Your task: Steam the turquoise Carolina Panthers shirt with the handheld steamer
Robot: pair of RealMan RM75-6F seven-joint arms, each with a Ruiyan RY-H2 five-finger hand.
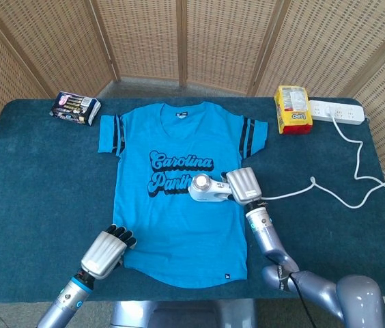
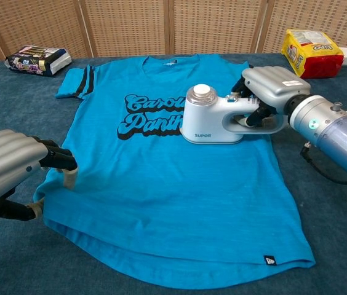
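I have the right hand (image 2: 271, 91) wrapped around the handle of the white steamer (image 2: 213, 117), which sits on the turquoise shirt (image 1: 179, 205) over the end of the black lettering, toward the shirt's right side. The shirt lies flat in the middle of the table (image 1: 35, 184), collar toward the far edge. My left hand (image 2: 7, 169) presses fingertips on the shirt's lower left hem near the front edge, pinching the cloth. The steamer's white cord (image 1: 329, 195) runs to a power strip (image 1: 336, 111) at the far right corner, beside a yellow packet (image 1: 293, 109). A dark packet (image 1: 75, 107) lies at the far left corner.
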